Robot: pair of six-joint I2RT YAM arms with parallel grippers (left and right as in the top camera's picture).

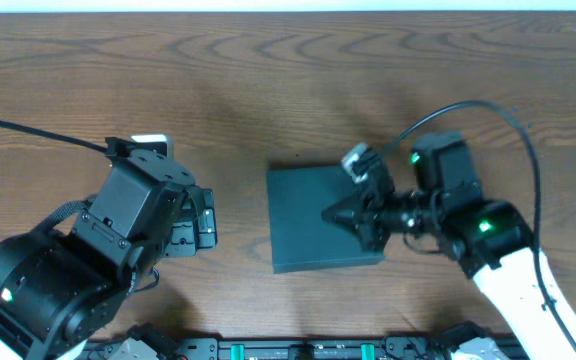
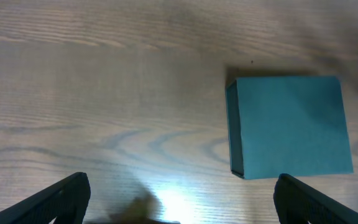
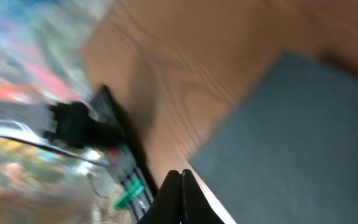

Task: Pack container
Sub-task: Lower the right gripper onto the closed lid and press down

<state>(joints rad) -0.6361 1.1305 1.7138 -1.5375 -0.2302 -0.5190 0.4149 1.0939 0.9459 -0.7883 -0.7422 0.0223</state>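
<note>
The container [image 1: 303, 225] is a square, shallow dark-teal box lying flat on the wood table with its lid down. It also shows as the teal container [image 2: 291, 124] in the left wrist view and the grey-teal container [image 3: 291, 137] in the right wrist view. My right gripper [image 1: 330, 213] is shut with nothing in it, its tips over the container's top near the middle. The pressed-together right gripper [image 3: 180, 180] sits over the container's top. My left gripper [image 1: 208, 217] stands open to the left of the container, apart from it. The left gripper [image 2: 182, 211] holds nothing.
A black rail [image 1: 298, 350] runs along the table's front edge. The left arm's bulky body [image 1: 58, 270] fills the front left corner, with its cable [image 1: 28, 132] trailing left. The right arm [image 1: 508, 260] reaches in from the front right. Bare wood table [image 1: 268, 80] lies behind.
</note>
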